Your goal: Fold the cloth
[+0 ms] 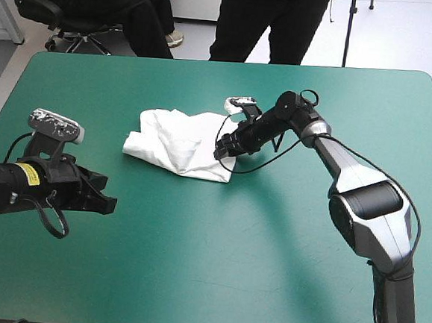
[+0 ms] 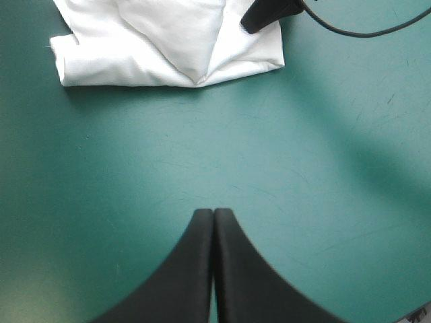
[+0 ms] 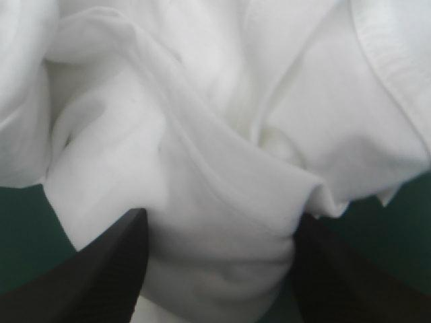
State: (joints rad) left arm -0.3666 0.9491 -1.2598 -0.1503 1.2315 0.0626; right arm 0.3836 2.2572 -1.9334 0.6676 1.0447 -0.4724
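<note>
Teal-green table (image 1: 230, 267) | T-shirt (image 1: 180, 140) crumpled | right jaws apart | left-arm label (image 1: 26, 174) illegible

Bright, even overhead light falls on the teal-green surface (image 1: 192, 279), with a pale sheen toward its far right corner. A broad, soft shadow lies under the right arm (image 1: 362, 203). The folds of the T-shirt (image 1: 180, 140) shade gently grey.

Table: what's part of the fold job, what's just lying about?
Job:
T-shirt
right claw, open, with the T-shirt's edge in it
left claw, shut, apart from the T-shirt

Lying about:
nothing seen, only the bare cover
</note>
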